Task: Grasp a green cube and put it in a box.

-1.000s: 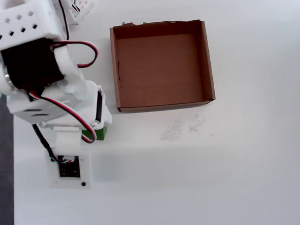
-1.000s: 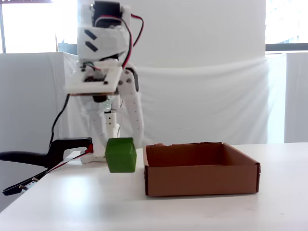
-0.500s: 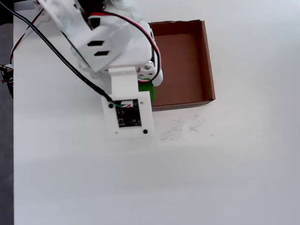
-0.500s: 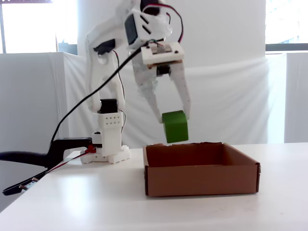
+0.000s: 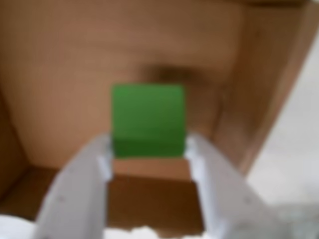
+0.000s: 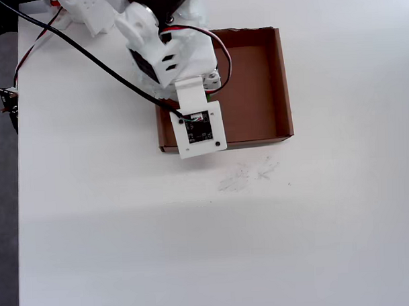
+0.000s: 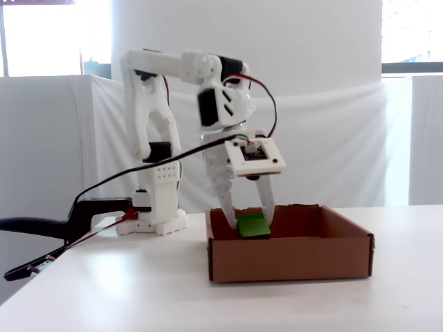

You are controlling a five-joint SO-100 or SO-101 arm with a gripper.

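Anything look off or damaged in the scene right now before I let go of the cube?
Only minor things: the box has a ragged, torn far rim in the overhead view, and faint scribble marks sit on the table just outside it. The hand holds the green cube squarely over the box floor.

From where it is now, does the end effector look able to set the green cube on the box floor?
Probably yes: the end effector holds the green cube inside the box walls, with bare floor beneath.
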